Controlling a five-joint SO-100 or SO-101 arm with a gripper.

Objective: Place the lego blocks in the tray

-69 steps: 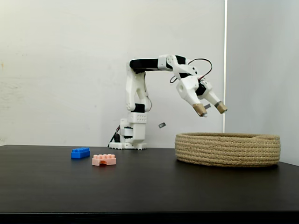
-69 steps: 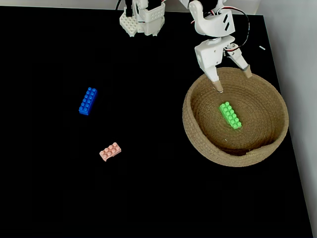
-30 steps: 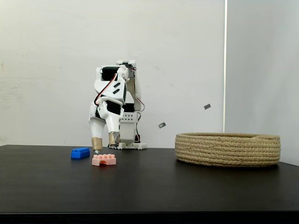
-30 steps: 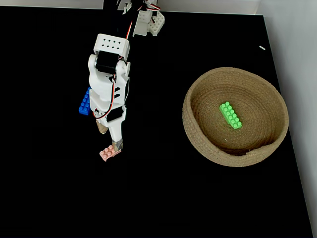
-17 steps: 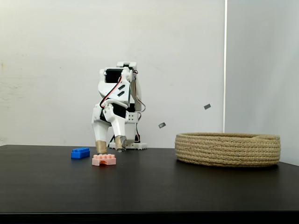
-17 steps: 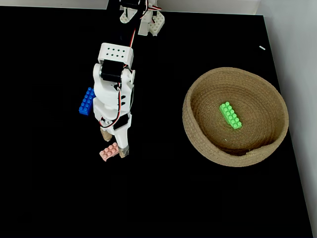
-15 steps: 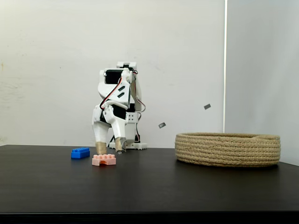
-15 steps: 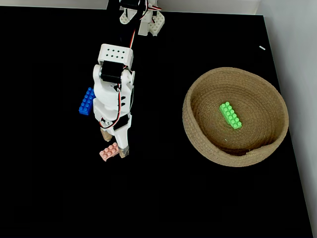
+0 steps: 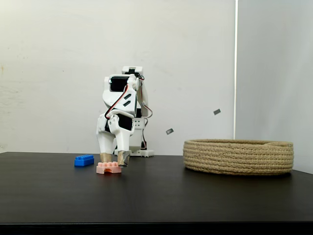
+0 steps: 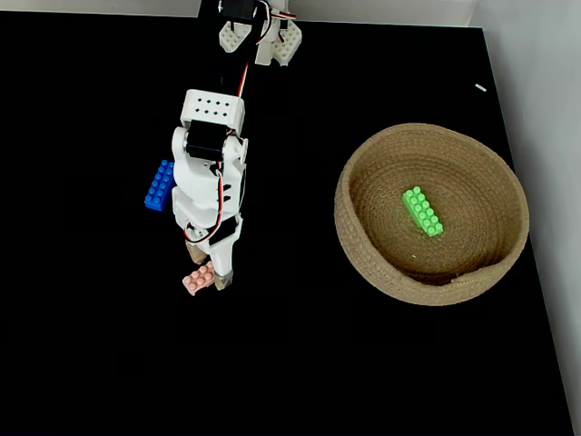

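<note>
Seen from above, the blue brick (image 10: 160,185) lies on the black table (image 10: 290,363) pointing nearly top-to-bottom, the gripper (image 10: 208,266) stands open astride the slanting pink brick (image 10: 199,278), and the green brick (image 10: 422,212) lies diagonally in the tray (image 10: 363,263).

I see even, bright light on the white wall (image 9: 49,73); the black table (image 10: 91,363) swallows shadows; both frames sharp.

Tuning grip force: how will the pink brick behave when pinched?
The pink brick looks like rigid moulded plastic, so probably stiff and light. It sits flat, unlikely to roll. The open gripper straddles it; smooth sides might slip or twist.
</note>
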